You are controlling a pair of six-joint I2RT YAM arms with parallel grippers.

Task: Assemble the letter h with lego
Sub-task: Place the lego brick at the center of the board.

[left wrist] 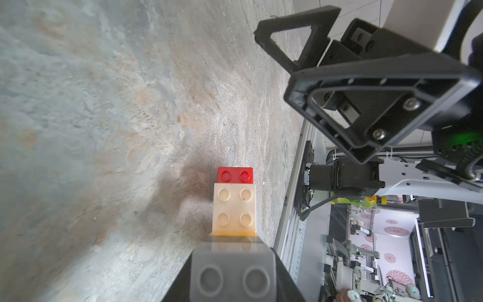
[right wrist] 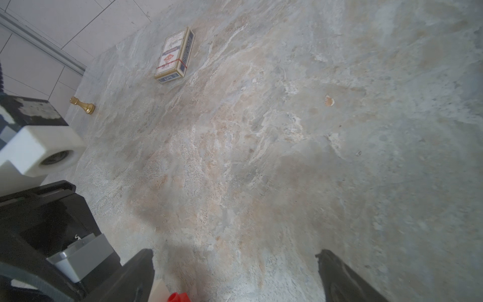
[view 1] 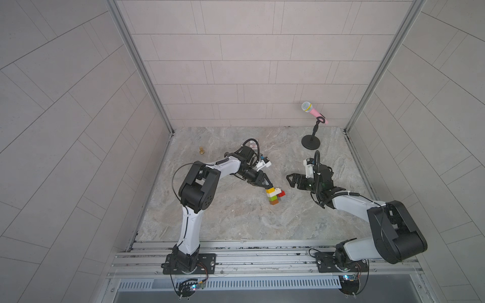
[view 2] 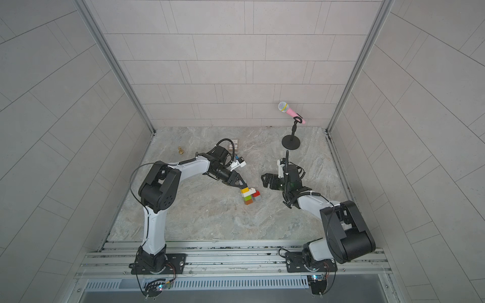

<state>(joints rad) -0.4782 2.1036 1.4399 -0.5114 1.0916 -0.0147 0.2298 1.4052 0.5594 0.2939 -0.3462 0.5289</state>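
The letter h (view 1: 275, 195) looks fully built, with a red-and-grey leg off the white brick (left wrist: 233, 206). It sits near the middle of the desk (view 1: 223, 217), so only release seems outstanding. The left end effector (view 1: 265, 185) is partly closed on its top brick (left wrist: 230, 272), and the right end effector (view 1: 289, 181) gapes wide and empty. The card box (right wrist: 174, 56) bears print too small to read.

Grippers: 2, left gripper (view 1: 266, 185) & right gripper (view 1: 290, 181). Lego bricks (view 1: 274, 195): 7, joined at tips of left fingers, 1 per colour: dark, yellow, white, green, brown, red, grey. Card box (right wrist: 174, 56): 1, brass pawn (right wrist: 83, 104): 1, both beyond left fingers. Mic (view 1: 312, 111): 1, on 1 stand (view 1: 311, 143), beyond right fingers.
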